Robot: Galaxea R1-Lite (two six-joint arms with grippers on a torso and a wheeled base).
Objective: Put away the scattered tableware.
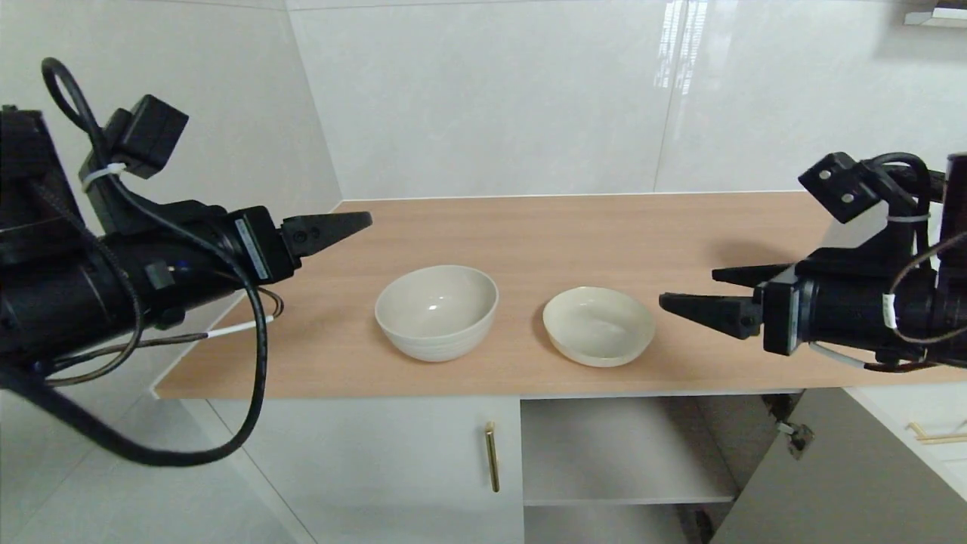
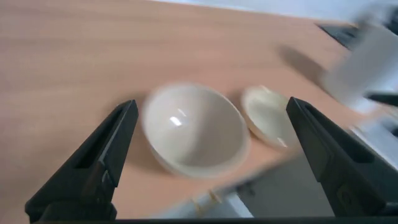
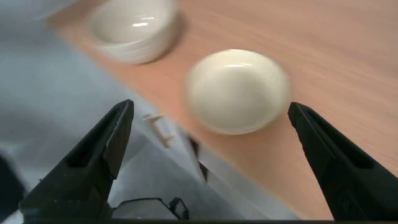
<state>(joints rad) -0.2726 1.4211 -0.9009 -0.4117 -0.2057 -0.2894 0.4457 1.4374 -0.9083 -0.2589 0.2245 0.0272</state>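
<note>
- The deeper bowl (image 1: 437, 311) stands upright just left of the middle of the head view, near the front edge of the counter (image 1: 529, 227). It is off-white and glossy, with a small highlight inside and faint horizontal ridges around its lower outer wall.
- The shallow bowl (image 1: 598, 325) stands upright just right of centre, also near the front edge. It is a slightly warmer cream, smooth-walled, lower and a little smaller across than its neighbour.
- The two bowls stand side by side but apart, with a strip of bare wood-grain counter between them.
- The left pincer (image 2: 211, 106) hangs above the counter at the middle left of the head view, well apart from the deeper bowl. Its fingers are spread wide and grip nothing; in the left wrist view both bowls show between them.
- The right pincer (image 1: 687, 289) hangs at the middle right of the head view, its tips near the shallow bowl's rim but not touching it. Its fingers are likewise spread wide and hold nothing.
- Below the counter, at the lower middle of the head view, a white cabinet door carries a slim brass handle (image 1: 492, 457).
- To the right of that door, a compartment stands open with a white shelf (image 1: 627, 499) inside.
</note>
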